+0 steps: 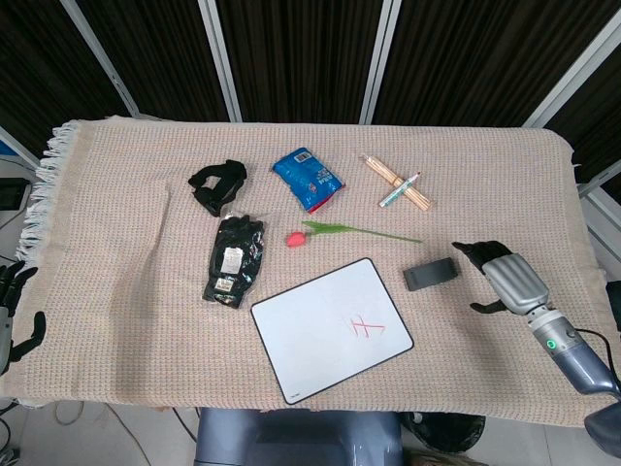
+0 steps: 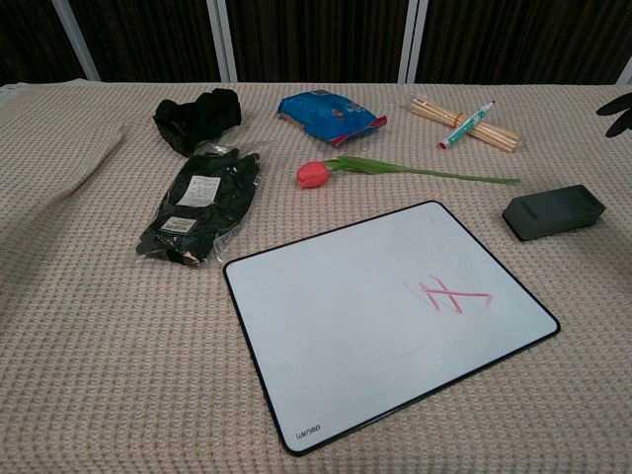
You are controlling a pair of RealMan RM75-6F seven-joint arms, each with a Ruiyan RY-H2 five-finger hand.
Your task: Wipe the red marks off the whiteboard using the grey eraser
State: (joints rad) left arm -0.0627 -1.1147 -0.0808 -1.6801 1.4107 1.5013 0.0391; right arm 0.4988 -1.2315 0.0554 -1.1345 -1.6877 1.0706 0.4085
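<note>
Covering the table (image 1: pixel 116 320), a beige woven cloth (image 1: pixel 505 175) with a white fringe at the far left corner, slightly rumpled on the left side; behind it, dark slatted panels split by pale metal posts (image 1: pixel 218 58), and a grey floor with cables under the front edge.

Lying near the front centre, angled on the cloth, the whiteboard (image 1: pixel 315 325) (image 2: pixel 355 326) — black-rimmed, with the red marks (image 1: pixel 367 328) (image 2: pixel 452 294) on its right half. Just beyond its right corner, apart from it, the grey eraser (image 1: pixel 431 274) (image 2: pixel 553 211), flat on the cloth and untouched.

Hovering just right of the eraser, the right hand (image 1: pixel 503 275) — dark fingers apart, grasping nothing, a small gap short of the eraser; only dark fingertips at the right edge of the chest view. At the table's left edge, raised well above it, the left hand (image 1: pixel 14 309), fingers spread and empty.

Scattered further back: a black strap bundle (image 1: pixel 217 184) (image 2: pixel 197 118), a black packet with a white label (image 1: pixel 234 260) (image 2: pixel 197 205) in clear wrap, a blue snack bag (image 1: pixel 308 179) (image 2: pixel 328 115), a red tulip (image 1: pixel 349 232) (image 2: pixel 395 170) with a long green stem, and wooden sticks (image 1: pixel 398 183) (image 2: pixel 464 123) crossed by a green marker (image 1: pixel 399 189) (image 2: pixel 466 124)
</note>
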